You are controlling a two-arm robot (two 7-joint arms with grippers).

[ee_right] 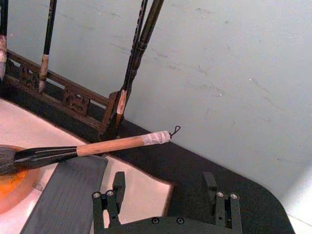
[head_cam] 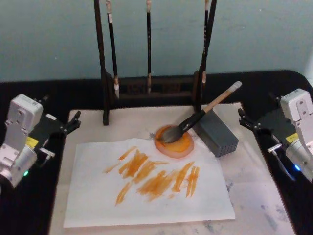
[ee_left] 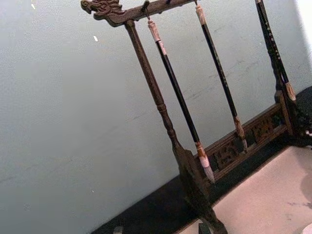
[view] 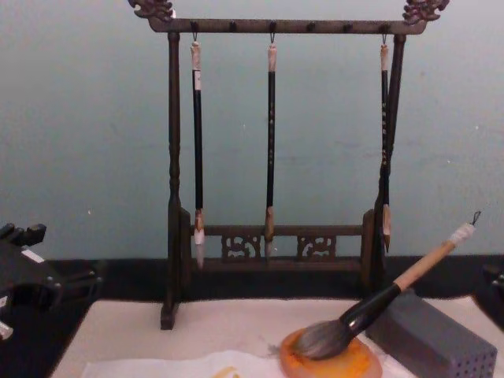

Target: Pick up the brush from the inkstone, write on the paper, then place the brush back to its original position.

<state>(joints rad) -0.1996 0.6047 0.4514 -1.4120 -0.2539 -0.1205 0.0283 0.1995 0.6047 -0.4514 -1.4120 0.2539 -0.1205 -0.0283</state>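
Diagonally, the brush point(head_cam: 195, 119) rests bristles on the inkstone point(head_cam: 183, 147), handle aimed near the right gripper point(head_cam: 243, 120)'s spread, empty fingers; the left gripper point(head_cam: 74, 123) is likewise spread.

The black table point(head_cam: 34, 215) bears a beige felt mat point(head_cam: 261, 198), a brush rack point(head_cam: 146, 92) at its back.

My left gripper point(head_cam: 73, 122) is matte black, bolted to a boxy pale-grey housing point(head_cam: 22, 115) with a yellow label point(head_cam: 32, 142) and a green light point(head_cam: 24, 173) on the silvery forearm. My right gripper point(head_cam: 243, 119) matches it, black on a pale-grey block point(head_cam: 298, 105) with its own yellow tag, a thin looped cable point(head_cam: 276, 149) and a blue light point(head_cam: 296, 168). Close up, its two fingers point(ee_right: 118, 185) are flat black slabs, each fastened by paired round screws point(ee_right: 96, 195), with more screws along the black crossbar point(ee_right: 161, 226) carrying them.
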